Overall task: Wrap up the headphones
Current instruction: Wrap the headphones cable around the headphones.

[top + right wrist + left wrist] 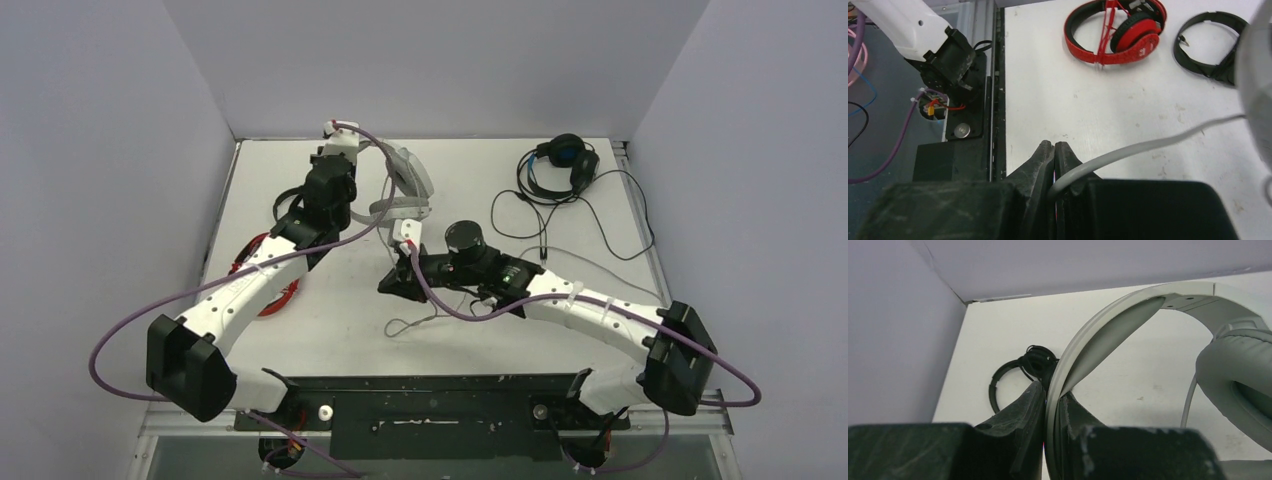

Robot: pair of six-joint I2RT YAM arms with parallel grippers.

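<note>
While the left fingers [1039, 395] clamp the headband of the white-grey headset [1128, 305], seen at the upper centre of the overhead view, the right fingers [1048, 150] are closed on a thin grey cable [1148, 145] that runs off to the right. On the surface [330, 325] the red-and-black headset [1118, 35] lies just beside the small black headset [1208, 47]; the black-and-blue headset [565, 160] sits well apart, upper right in the overhead view

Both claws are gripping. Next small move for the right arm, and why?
Probably swing the right claw with its grey cable around the white headset's band: the left claw pins that band, and the cable runs across the ear cups, not yet fully wrapped.
</note>
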